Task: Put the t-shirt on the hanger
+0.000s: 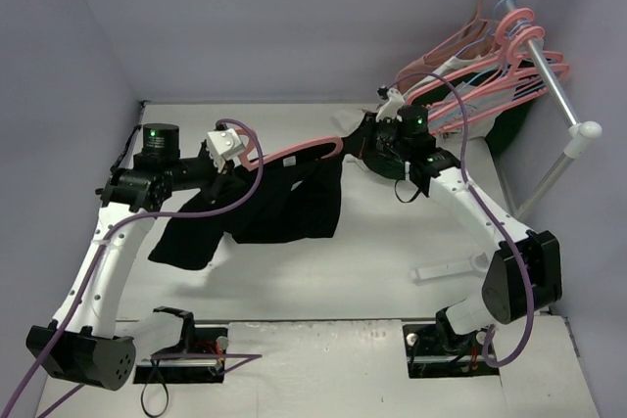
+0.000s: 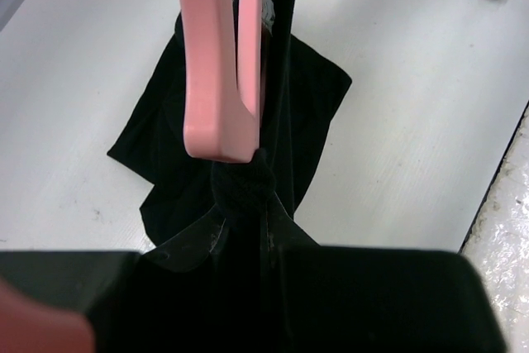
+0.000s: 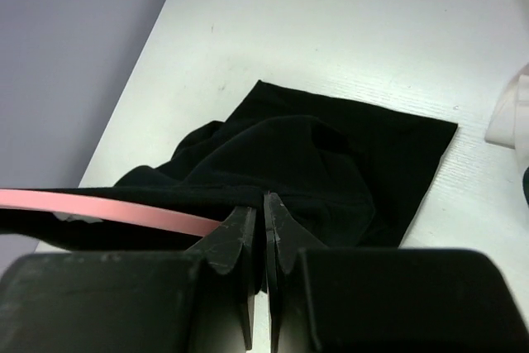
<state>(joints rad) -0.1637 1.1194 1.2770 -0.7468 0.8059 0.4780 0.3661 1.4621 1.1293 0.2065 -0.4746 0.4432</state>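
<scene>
T-shirt point(image 1: 284, 205) hangs black and bunched below the hanger point(image 1: 304, 151), draped over its pink bar, with the lower folds lying on the counter point(image 1: 392, 252) beneath the hanger. My left pincer point(image 2: 244, 200) is clamped on a knot of the cloth just under the hanger's bend; whether it also nips the plastic I cannot tell. My right pincer point(image 3: 264, 208) is closed on the cloth at the hanger's other end, the bar touching one finger. Beyond that end, more pink hangers point(image 1: 470, 61) hang on a rail point(image 1: 554, 95).
</scene>
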